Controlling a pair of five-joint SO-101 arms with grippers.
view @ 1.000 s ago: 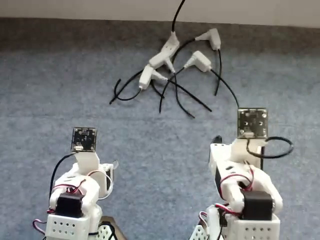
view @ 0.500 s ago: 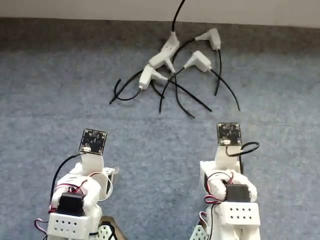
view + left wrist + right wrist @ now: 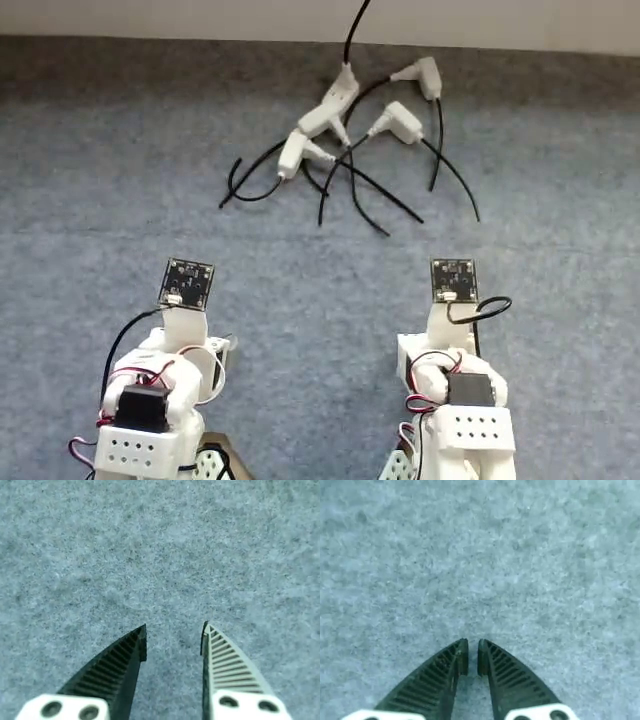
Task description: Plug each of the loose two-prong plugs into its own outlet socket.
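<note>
Several white plugs and socket pieces on black cords lie tangled at the far middle of the grey carpet. One white piece [image 3: 342, 88] has a cord running up out of view, and two more [image 3: 318, 120] [image 3: 292, 152] lie in a line below it. Two angled white plugs [image 3: 420, 75] [image 3: 397, 122] lie to the right. Both arms are folded back at the near edge, far from the cluster. My left gripper [image 3: 173, 640] is open over bare carpet. My right gripper [image 3: 472, 656] is shut with nothing in it, also over bare carpet.
The left arm [image 3: 170, 360] and the right arm [image 3: 450, 370] sit side by side at the near edge of the grey carpet [image 3: 120, 180]. Loose black cord ends [image 3: 350, 195] trail toward the middle. A pale wall strip [image 3: 150, 15] borders the far side.
The right arm has pulled back toward its base and swung left. The left arm's wrist shifted slightly right. The plugs and cords have not moved.
</note>
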